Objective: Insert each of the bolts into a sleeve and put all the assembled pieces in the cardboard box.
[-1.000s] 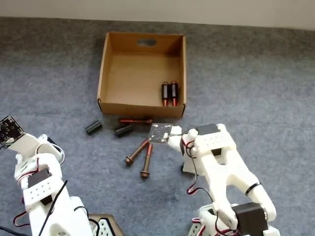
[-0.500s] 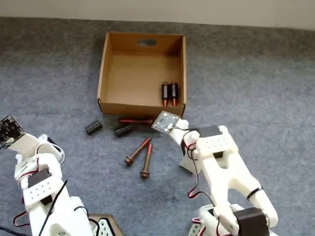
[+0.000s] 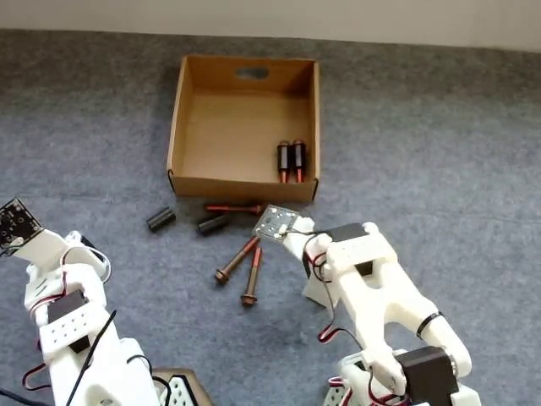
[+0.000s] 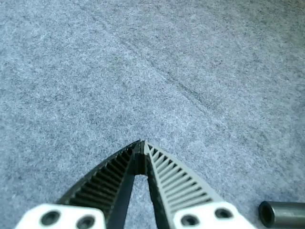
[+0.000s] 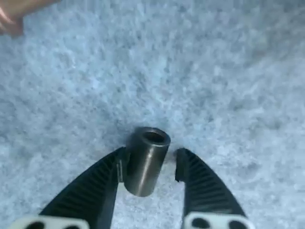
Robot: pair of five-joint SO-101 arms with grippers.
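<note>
One sleeve (image 5: 145, 162) lengthwise between parted fingers (image 5: 95, 186) — open end away.

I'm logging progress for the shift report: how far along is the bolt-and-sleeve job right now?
Done: two bolt-in-sleeve assemblies lie in the brown cardboard box. In hand: the right tool is open around a short black cylindrical sleeve, not clamped. Still to do: three loose copper-coloured bolts and two black sleeves on the grey carpet; the left tool is shut, empty.

Robotics lab bench: grey felt-covered table (image 3: 456, 127), pale wall (image 3: 380, 15) behind, left arm (image 3: 68, 313) and right arm (image 3: 380, 288).
</note>
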